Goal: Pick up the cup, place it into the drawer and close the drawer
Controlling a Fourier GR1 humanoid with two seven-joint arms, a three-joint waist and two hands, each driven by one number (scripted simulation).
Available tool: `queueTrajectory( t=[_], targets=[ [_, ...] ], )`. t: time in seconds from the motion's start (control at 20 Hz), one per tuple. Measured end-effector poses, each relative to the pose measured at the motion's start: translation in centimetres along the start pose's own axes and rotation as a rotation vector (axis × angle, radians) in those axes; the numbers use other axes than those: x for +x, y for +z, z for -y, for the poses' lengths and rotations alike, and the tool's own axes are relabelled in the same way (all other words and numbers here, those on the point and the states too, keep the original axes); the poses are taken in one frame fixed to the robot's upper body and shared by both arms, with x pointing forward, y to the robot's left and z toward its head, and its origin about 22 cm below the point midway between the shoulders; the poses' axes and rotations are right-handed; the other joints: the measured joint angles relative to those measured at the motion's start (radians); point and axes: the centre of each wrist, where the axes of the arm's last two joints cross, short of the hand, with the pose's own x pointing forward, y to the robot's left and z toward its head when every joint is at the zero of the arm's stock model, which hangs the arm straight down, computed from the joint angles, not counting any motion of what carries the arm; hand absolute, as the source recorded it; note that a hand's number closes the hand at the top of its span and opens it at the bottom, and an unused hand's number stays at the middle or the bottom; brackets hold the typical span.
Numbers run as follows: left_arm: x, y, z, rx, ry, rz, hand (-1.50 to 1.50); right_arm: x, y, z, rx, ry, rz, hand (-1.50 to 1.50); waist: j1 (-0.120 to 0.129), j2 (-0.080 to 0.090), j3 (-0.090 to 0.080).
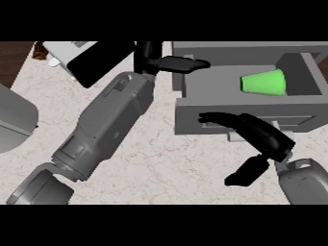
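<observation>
Cup (264, 82) is already lying on its side in the open drawer (216, 91) near the bench's (159, 163) far right corner, nothing else in there. I'd push the front panel squarely with my right hand (255, 132), fingers curled, holding nothing. Left hand (175, 63) is held left of the drawer, only its thumb reaching over the drawer's left edge.
</observation>
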Motion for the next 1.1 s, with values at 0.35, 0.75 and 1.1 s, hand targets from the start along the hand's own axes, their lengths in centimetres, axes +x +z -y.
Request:
queueTrajectory(
  t=[0.35, 0.75, 1.1],
  targets=[
    [-0.8, 1.1, -2.4, 0.015, 0.041, 0.012, -1.50, -5.8, -3.8, -2.6, 0.070, 0.066, -0.127, 1.50, 0.059, -0.002, 0.001],
    [-0.8, 2.5, -6.4, 0.011, 0.069, 0.007, -1.50, -10.1, -6.0, 1.0, -0.058, 0.059, -0.143, 1.50, 0.118, 0.000, 0.001],
    [-0.8, 3.5, -8.2, -0.010, 0.084, 0.005, -1.50, -11.1, -6.4, 5.6, -0.217, -0.006, -0.139, 1.50, 0.154, 0.015, 0.007]
  ],
)
